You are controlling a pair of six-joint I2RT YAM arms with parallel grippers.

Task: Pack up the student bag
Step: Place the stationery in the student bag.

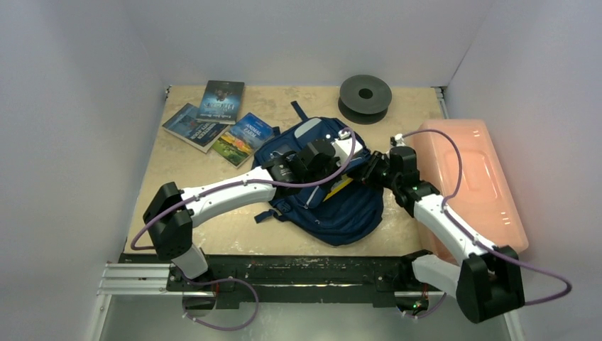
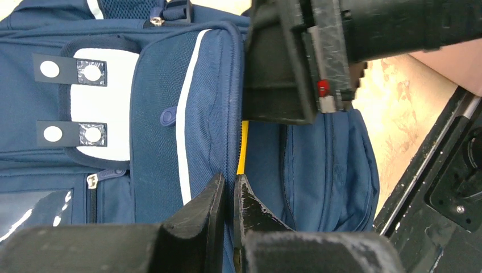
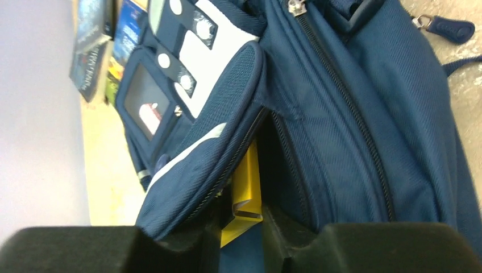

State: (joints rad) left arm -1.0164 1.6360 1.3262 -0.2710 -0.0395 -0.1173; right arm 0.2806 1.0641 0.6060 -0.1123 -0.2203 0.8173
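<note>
Showing yellow item [image 3: 245,187] in student bag [image 3: 352,114], spool [image 1: 365,95] only overhead

Showed white shells between black joints on the left arm [image 1: 227,193] and right arm [image 1: 444,224], purple cables [image 1: 460,163] looped alongside, a black base rail [image 1: 298,273], and a scuffed black left tool [image 2: 229,190] and right tool [image 3: 241,233].

Left gripper [image 2: 229,185] pinched closed, right gripper [image 3: 240,216] close opposite, pointed toward it.

Top view looks down; wrist views (close) share the bag [image 2: 210,114].
</note>
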